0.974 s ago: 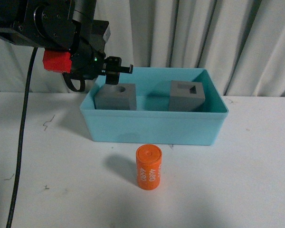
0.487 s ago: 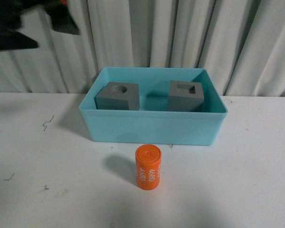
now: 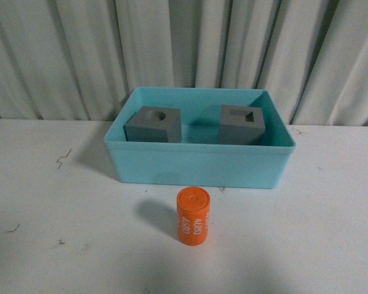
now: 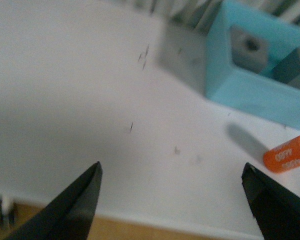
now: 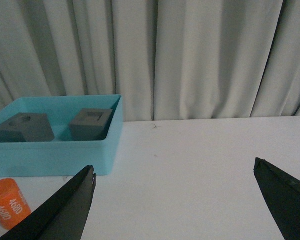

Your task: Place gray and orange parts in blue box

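We saw the round-holed gray cube (image 3: 152,125) and rectangular-holed gray cube (image 3: 241,125) inside the turquoise plastic bin (image 3: 196,164). The orange lettered cylinder (image 3: 192,216) stood outside on the white worktop (image 3: 49,239), near the bin's front wall. Our left claw (image 4: 171,167) and right claw (image 5: 175,166) gaped empty.

A flat white worktop (image 3: 49,245) fills the foreground, matte and lit evenly. Small dark scuff marks (image 3: 62,158) dot its left side. A pale grey pleated curtain (image 3: 184,49) hangs behind its far edge. The left wrist view shows a blurred brown strip (image 4: 140,232) past the worktop's edge.
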